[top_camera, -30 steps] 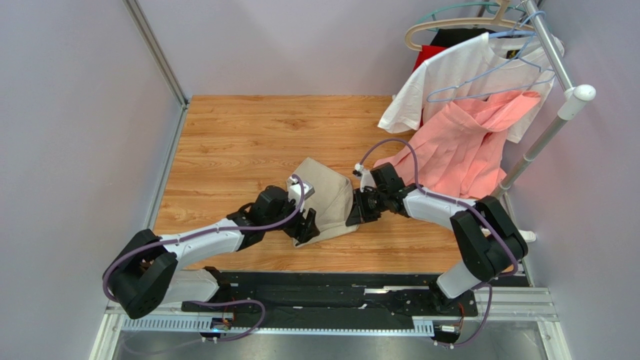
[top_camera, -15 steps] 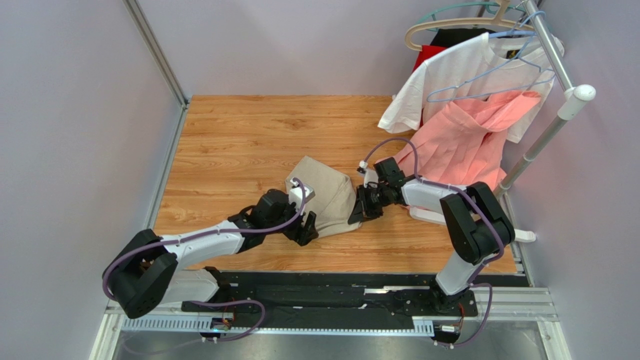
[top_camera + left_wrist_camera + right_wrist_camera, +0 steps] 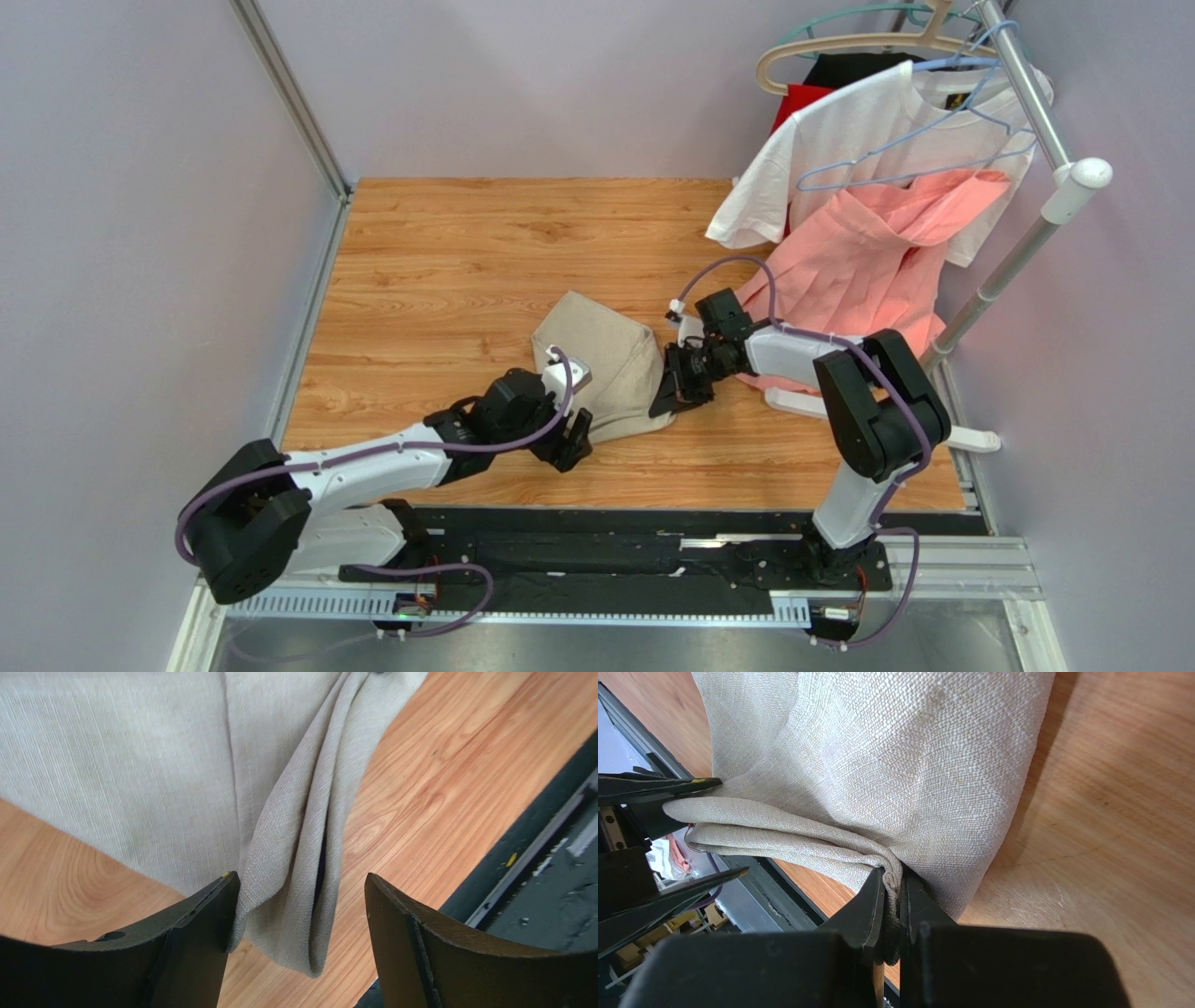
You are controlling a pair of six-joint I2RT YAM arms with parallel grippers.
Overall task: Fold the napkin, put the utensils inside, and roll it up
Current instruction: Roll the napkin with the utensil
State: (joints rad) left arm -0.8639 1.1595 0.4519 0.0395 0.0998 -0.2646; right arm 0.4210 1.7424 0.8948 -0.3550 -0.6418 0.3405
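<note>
The beige napkin [image 3: 606, 361] lies folded and bunched in the middle of the wooden table. My left gripper [image 3: 572, 445] stands open at its near corner. In the left wrist view the hanging folds of the napkin [image 3: 295, 847] sit between the wide-apart fingers of that gripper [image 3: 298, 882], close against the left one. My right gripper [image 3: 678, 392] is shut on the napkin's right-hand edge. The right wrist view shows a pinched fold of the napkin [image 3: 878, 763] caught between the right gripper's [image 3: 894, 876] fingertips. The utensils are out of view.
A clothes rack [image 3: 1013, 259] stands at the back right, with a white T-shirt [image 3: 856, 133] and a salmon-pink garment [image 3: 859, 273] hanging down to the table. Bare wooden table [image 3: 449, 266] lies left of the napkin. A black rail [image 3: 631, 543] runs along the near edge.
My left gripper has drawn back toward the near edge, still open. The right gripper has kept its grip and stayed in place, and the napkin looks much the same.
</note>
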